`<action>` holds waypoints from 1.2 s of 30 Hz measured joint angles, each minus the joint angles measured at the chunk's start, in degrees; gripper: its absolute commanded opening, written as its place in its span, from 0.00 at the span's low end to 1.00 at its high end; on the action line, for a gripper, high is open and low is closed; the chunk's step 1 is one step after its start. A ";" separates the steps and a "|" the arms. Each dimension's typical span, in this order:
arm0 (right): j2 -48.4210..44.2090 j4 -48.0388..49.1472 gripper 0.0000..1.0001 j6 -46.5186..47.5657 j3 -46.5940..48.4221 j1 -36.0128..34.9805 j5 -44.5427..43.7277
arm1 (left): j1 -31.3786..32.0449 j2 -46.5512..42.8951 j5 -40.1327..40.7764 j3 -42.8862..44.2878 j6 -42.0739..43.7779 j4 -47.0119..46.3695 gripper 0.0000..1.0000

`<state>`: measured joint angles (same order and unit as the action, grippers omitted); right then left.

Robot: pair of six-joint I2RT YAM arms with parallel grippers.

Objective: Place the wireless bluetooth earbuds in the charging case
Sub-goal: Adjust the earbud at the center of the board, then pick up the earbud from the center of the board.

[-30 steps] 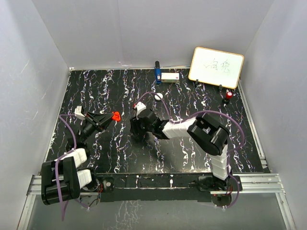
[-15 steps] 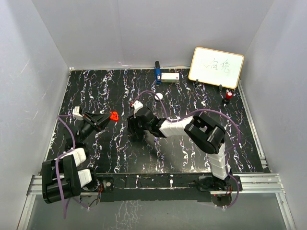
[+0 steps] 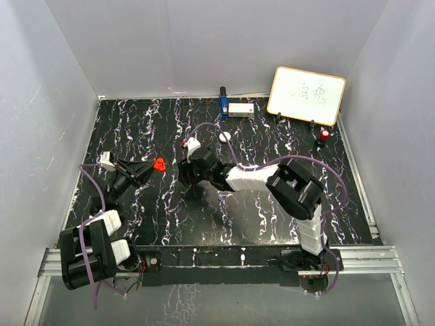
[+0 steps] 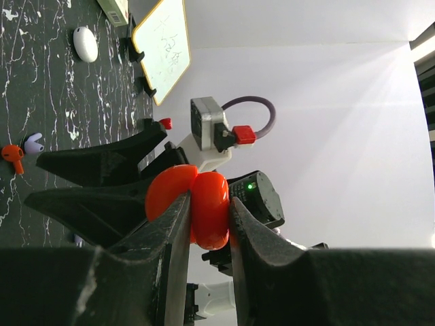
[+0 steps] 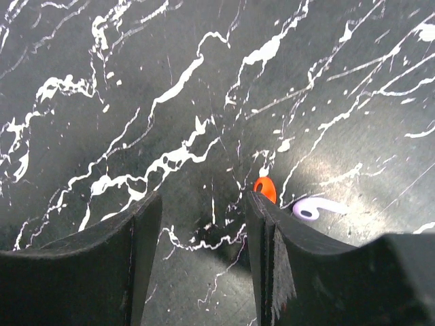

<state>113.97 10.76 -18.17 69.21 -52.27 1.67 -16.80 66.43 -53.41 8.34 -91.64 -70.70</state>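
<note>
My left gripper [image 3: 153, 166] is shut on the red charging case [image 3: 160, 164] and holds it above the table at the left. In the left wrist view the red charging case [image 4: 204, 204] shows two rounded halves pinched between the fingers of my left gripper [image 4: 209, 205]. My right gripper [image 5: 202, 200] hangs open over bare marbled table, nothing between its fingers. A tiny red earbud [image 5: 265, 189] lies just outside its right finger, a pale lilac-white earbud [image 5: 316, 207] beside it. The same red earbud [image 4: 12, 155] and pale earbud [image 4: 32, 142] show in the left wrist view. From above, my right gripper [image 3: 186, 176] hides them.
A white oval pod [image 3: 225, 136] lies behind the right gripper. At the back edge stand a blue object [image 3: 223, 103], a small white box [image 3: 241, 109] and a whiteboard [image 3: 306, 95]. A small red-topped item [image 3: 324, 134] stands at the far right.
The left gripper has carried the red case slightly to the left. The right gripper has shifted a little up and to the left, and its jaws have widened a touch.
</note>
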 measured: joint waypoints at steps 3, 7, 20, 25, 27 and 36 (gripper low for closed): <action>-0.02 -0.66 0.49 0.55 1.55 0.00 -0.48 | 0.00 -0.15 -0.02 -0.02 0.00 0.04 0.00; 0.26 -3.82 0.46 1.62 4.63 0.00 -1.55 | 0.00 -0.63 -0.07 -0.02 0.00 0.07 0.00; 6.27 -12.66 0.41 4.46 12.94 0.15 -5.70 | -0.26 -1.70 -0.26 -0.02 -0.13 0.42 0.00; 7.56 -15.47 0.41 4.83 13.60 0.20 -6.56 | -0.39 -1.75 -0.31 -0.02 -0.15 0.46 0.00; 7.61 -16.20 0.41 4.85 13.60 0.20 -6.78 | -0.44 -1.75 -0.44 -0.02 -0.15 0.46 0.00; 7.65 -17.00 0.36 4.83 13.60 0.20 -7.34 | -0.70 -1.75 -0.63 -0.02 -0.13 0.46 0.00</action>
<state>121.62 -6.24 -13.34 82.81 -52.07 -5.67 -17.50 64.69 -54.04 8.32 -91.77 -70.24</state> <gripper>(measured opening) 0.378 0.239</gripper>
